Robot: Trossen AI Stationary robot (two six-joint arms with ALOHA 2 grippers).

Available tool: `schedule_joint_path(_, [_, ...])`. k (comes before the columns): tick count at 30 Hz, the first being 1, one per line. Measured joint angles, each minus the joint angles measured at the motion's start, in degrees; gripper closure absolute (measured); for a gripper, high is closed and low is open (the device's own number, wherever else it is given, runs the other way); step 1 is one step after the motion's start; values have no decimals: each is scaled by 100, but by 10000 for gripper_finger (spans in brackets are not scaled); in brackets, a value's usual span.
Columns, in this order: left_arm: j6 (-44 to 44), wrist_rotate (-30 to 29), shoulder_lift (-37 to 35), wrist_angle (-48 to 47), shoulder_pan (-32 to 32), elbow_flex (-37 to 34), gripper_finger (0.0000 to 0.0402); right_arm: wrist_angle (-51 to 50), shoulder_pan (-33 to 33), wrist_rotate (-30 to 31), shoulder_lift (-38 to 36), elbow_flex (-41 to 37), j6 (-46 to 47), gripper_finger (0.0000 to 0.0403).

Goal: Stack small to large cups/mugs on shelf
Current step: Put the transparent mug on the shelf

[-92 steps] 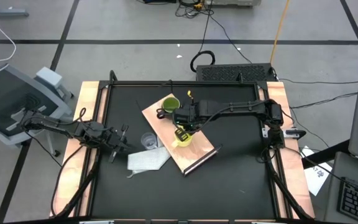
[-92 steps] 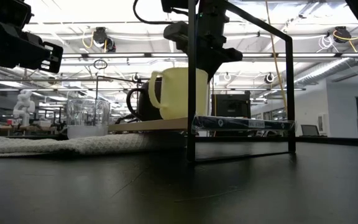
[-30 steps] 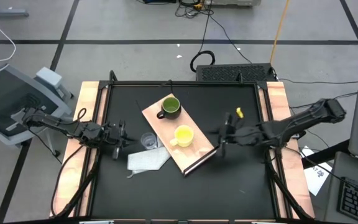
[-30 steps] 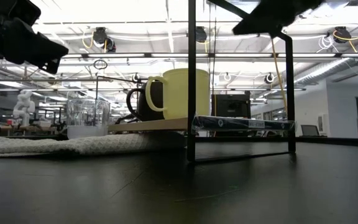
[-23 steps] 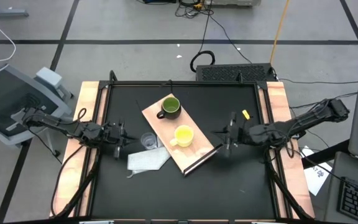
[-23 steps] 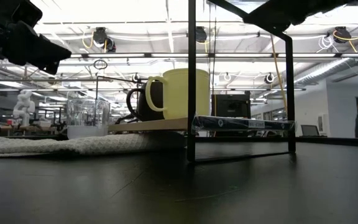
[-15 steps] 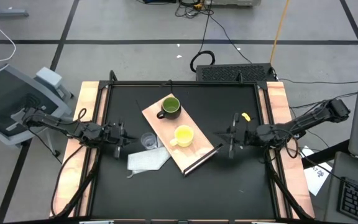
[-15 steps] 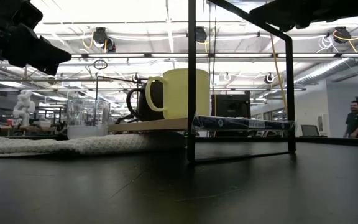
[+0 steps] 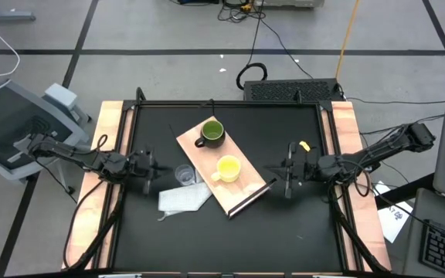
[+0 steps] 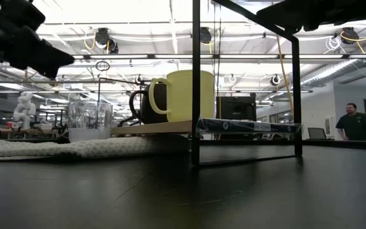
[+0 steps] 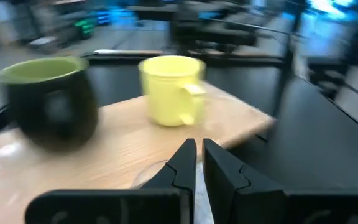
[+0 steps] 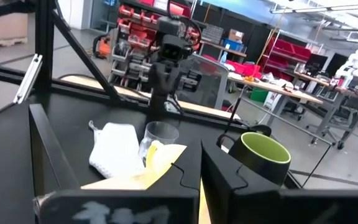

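Overhead, the yellow mug and olive mug stand on the shelf, the clear cup just beside it, while the left gripper, nearly clenched and empty, faces them, and the right gripper waits, likewise empty.

I count two handled mugs, one olive-green mug and one yellow mug; one clear cup; one shelf; one white cloth.

The black tabletop carries the shelf, white cloth and clear cup.
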Motion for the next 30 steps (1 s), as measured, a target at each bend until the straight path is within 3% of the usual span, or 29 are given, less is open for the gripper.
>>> schedule_joint_path(3, [-628,-951,0,-115,7,4,371,-54,0,-2,1,0,64,403])
schedule_joint_path(6, [-949,-1168,62,-295,5,4,371,-94,0,-11,1,0,247,403])
schedule_joint_path(11, [-944,-679,192,-279,5,253,369,-105,0,-11,3,0,255,403])
schedule_joint_path(15, [-996,-433,506,-412,5,626,342,-151,0,-11,1,0,257,403])
schedule_joint_path(24, [-1981,14,2056,-2837,183,2478,236,-263,0,-11,1,0,396,403])
schedule_joint_path(30, [-2342,614,3473,-4172,458,3564,218,-265,0,-13,1,0,420,403])
